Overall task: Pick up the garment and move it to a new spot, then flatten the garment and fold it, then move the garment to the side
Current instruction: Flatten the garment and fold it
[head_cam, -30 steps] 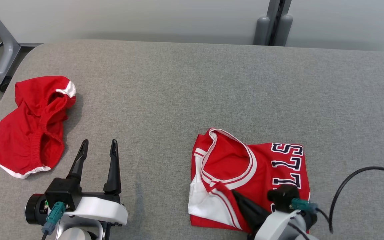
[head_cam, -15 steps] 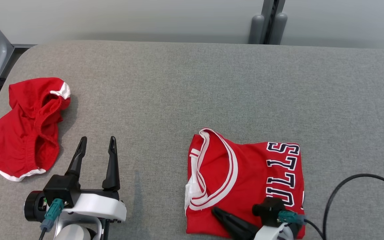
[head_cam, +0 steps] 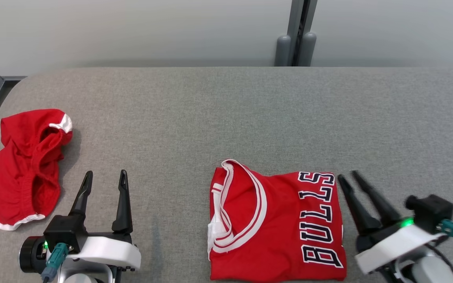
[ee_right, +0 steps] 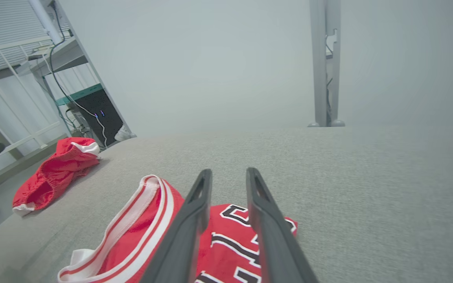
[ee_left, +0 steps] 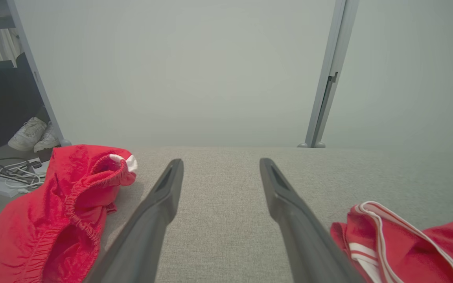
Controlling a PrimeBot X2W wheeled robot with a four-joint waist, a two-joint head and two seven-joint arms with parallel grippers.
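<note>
Flanking the jersey [head_cam: 277, 232], right pincer [head_cam: 346, 175], left pincer [head_cam: 106, 173] gape empty; wrist view adds sneakers [ee_left: 34, 135].

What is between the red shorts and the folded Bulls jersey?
In the head view, the open left pincer stands between shorts and jersey, over grey table.

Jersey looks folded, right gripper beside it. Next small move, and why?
Probably move the right gripper farther right, away from the jersey: the jersey lies folded flat, and the right gripper sits beside it, open and empty.
</note>
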